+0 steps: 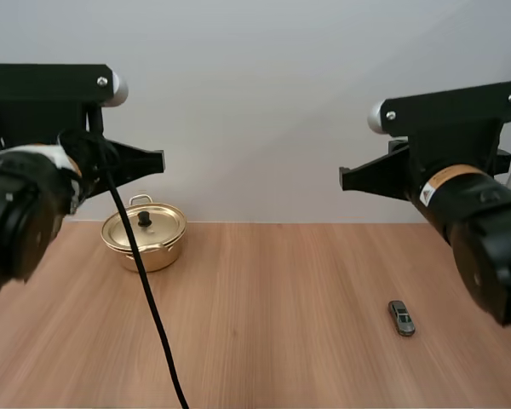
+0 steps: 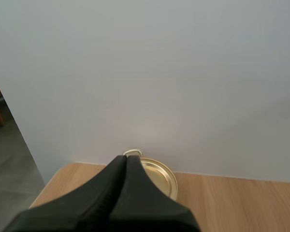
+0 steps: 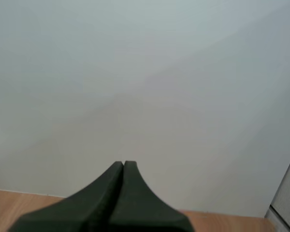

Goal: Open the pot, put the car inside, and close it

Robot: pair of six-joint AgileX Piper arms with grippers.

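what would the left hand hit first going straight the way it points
Probably the white wall: the shut left hand seems aimed just over the lid of the gold pot, though depth is unclear.

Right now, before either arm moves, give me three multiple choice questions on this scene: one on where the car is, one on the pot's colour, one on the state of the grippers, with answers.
1. Where is the car relative to the pot?
A. Inside it.
B. On the table, off to its right and nearer the arms' bases.
C. Right behind it.

2. What colour is the pot?
A. Gold.
B. Red.
C. Blue.

3. How are the left gripper and the right gripper?
A. Both open.
B. Both shut on nothing.
C. One holds the car.

Answers:
1 B, the car lies on bare wood well apart from the pot.
2 A, its body and lid shine gold.
3 B, each closes to one dark wedge in its own wrist view, raised above the table.
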